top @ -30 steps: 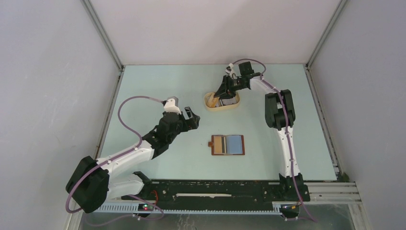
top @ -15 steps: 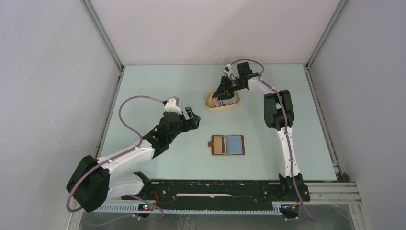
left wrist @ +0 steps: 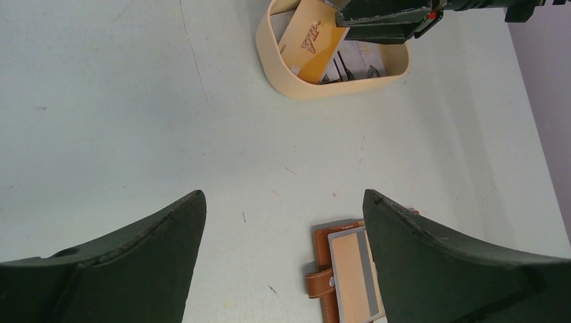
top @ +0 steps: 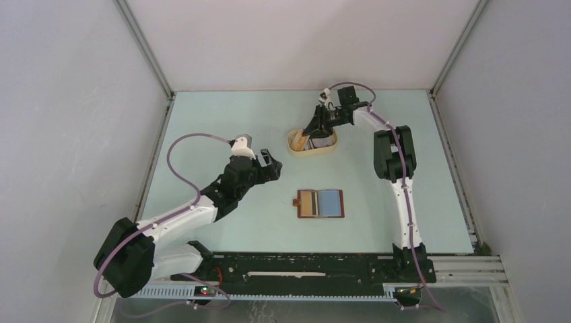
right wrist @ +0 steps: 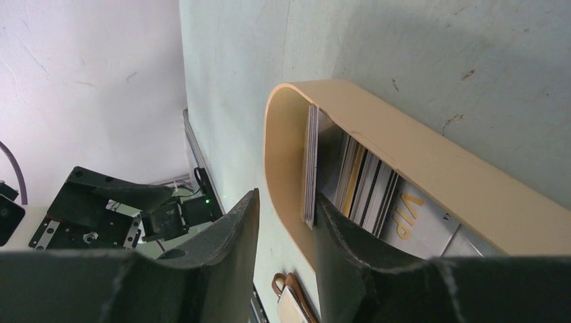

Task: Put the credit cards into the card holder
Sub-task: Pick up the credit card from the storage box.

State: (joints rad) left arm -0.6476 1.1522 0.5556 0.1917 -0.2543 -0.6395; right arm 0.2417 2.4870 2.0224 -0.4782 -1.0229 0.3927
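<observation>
The reddish-brown card holder (top: 341,204) lies open on the table with a tan-and-grey card (top: 310,203) and a light blue card (top: 329,202) on it. It also shows in the left wrist view (left wrist: 324,268). More credit cards (right wrist: 310,161) stand on edge in the tan oval tray (right wrist: 431,168), one of them a gold VIP card (left wrist: 310,44). My right gripper (right wrist: 286,196) is narrowly open at the tray's end. Both fingers are over the inside of the tray, by the card stack. My left gripper (left wrist: 283,198) is open and empty, left of the holder.
The tan oval tray (top: 315,152) stands at the table's middle back, with my right gripper (top: 311,133) over it. My left gripper (top: 271,163) hovers between the tray and the holder, to the left. Grey enclosure walls surround the table.
My right gripper has shifted slightly at the tray's left end. My left gripper has barely moved. The holder and its cards are unchanged.
</observation>
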